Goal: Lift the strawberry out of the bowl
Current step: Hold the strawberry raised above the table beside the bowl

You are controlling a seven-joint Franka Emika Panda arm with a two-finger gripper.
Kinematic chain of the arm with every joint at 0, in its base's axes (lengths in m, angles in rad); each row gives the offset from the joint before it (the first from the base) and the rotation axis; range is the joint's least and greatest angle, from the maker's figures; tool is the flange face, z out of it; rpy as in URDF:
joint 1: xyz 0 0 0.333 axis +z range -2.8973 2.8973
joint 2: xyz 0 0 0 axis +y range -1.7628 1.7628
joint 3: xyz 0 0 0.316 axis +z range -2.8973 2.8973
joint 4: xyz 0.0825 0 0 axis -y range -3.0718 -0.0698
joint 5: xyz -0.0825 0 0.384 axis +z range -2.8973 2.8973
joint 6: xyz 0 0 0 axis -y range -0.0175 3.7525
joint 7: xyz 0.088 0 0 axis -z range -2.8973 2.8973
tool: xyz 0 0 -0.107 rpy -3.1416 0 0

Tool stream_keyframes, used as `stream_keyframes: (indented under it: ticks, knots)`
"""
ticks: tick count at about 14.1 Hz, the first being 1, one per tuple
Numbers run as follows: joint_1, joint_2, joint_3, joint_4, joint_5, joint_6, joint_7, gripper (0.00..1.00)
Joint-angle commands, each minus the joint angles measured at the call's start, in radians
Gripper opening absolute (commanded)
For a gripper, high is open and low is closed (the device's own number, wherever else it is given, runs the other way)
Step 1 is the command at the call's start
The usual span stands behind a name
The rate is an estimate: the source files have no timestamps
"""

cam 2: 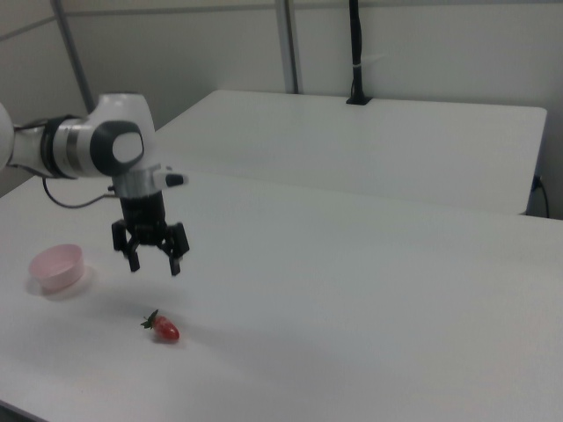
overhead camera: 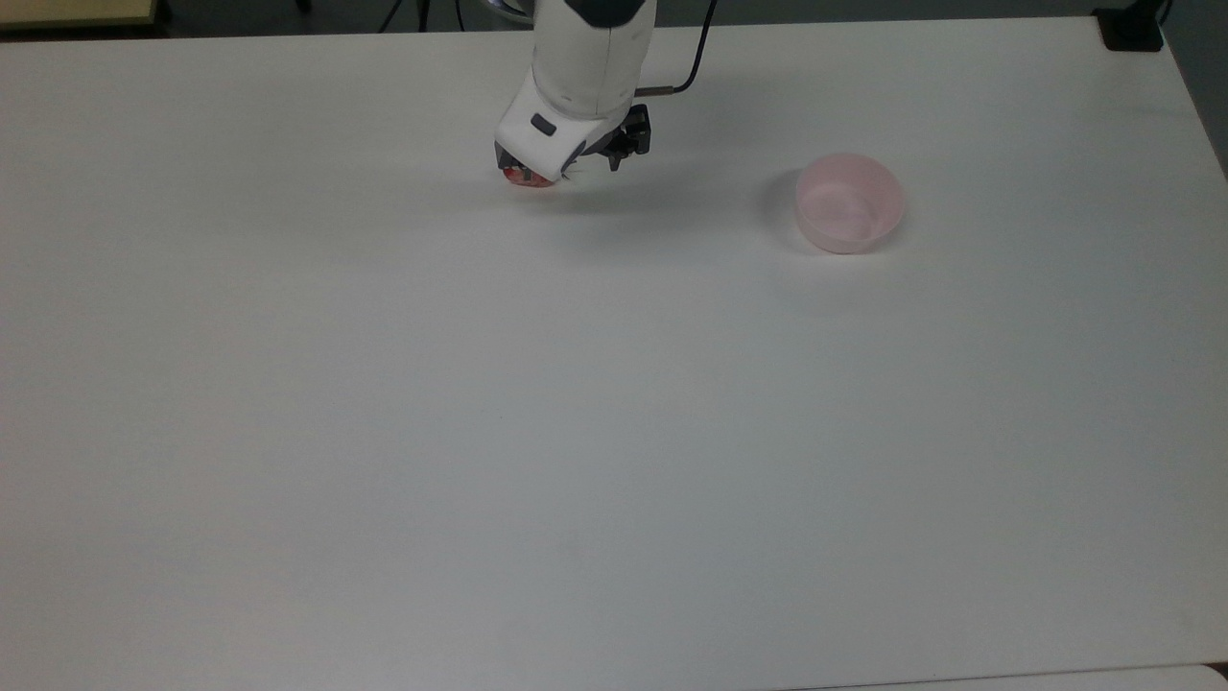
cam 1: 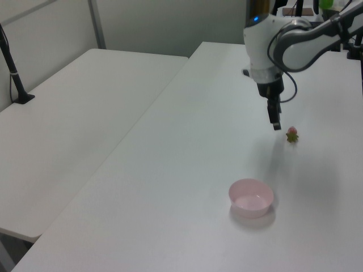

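The gripper [cam 2: 151, 261] hung above the white table [overhead camera: 614, 432] with its fingers spread apart and nothing between them. The strawberry [cam 2: 164, 330] lay on the tabletop just below it, a little toward the right view's right, leafy stem pointing to the right view's left. The pink bowl [cam 2: 56, 265] sat well apart from the gripper, off to the right view's left.

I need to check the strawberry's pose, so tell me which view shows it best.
The right view: the strawberry lies in full sight on the table, leafy stem included, below the open tool. The left view shows it far off; in the top view the tool covers most of it.
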Motion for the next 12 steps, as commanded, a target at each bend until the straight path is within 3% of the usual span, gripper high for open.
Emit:
stream_keyframes:
  ticks: [1,4,8,12]
  knots:
    - [0.0,-0.036,-0.035,0.175,-0.001,-0.125,0.043,1.0]
    - [0.009,-0.041,-0.11,0.28,-0.002,-0.178,0.042,1.0]
    - [0.001,-0.069,-0.15,0.3,-0.038,-0.173,0.043,1.0]
    - [0.0,-0.066,-0.15,0.3,-0.038,-0.16,0.042,1.0]
